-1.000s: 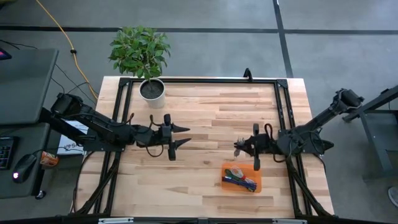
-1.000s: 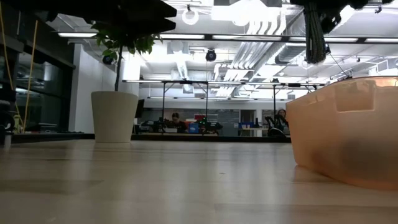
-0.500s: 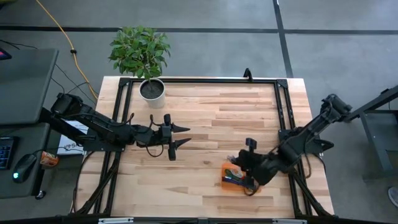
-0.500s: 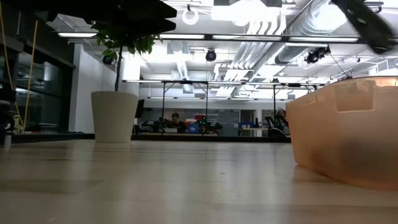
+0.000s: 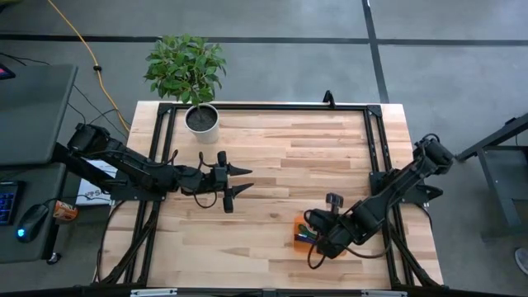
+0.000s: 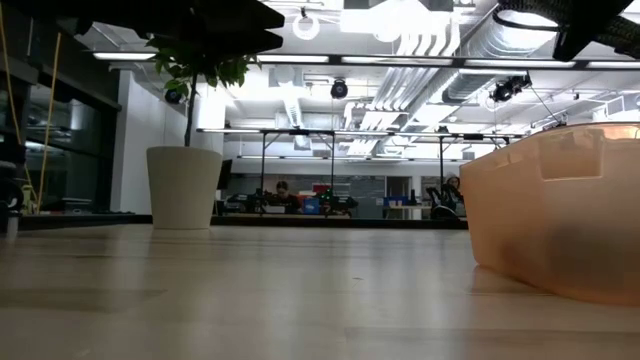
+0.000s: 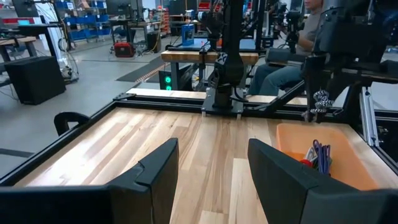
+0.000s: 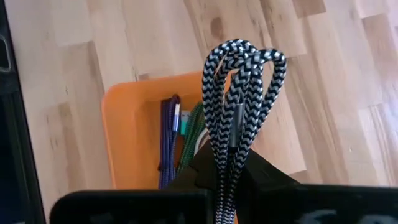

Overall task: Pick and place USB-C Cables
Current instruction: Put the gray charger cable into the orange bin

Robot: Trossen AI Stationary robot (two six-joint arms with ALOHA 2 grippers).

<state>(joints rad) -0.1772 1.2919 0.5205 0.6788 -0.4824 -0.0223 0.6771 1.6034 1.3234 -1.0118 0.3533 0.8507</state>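
From above, the right gripper covered most of the orange tray — its cables were too small to tell apart there. In the level view the tray ran off the edge at three o'clock. The braided cable hid its lower end between the fingers — a grey connector showed just above them.

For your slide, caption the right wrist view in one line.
Right hand shut on a black-and-white braided cable, above the orange tray holding blue and green cables.

Grey concrete floor, potted plant, distant workbenches under bright ceiling lights.
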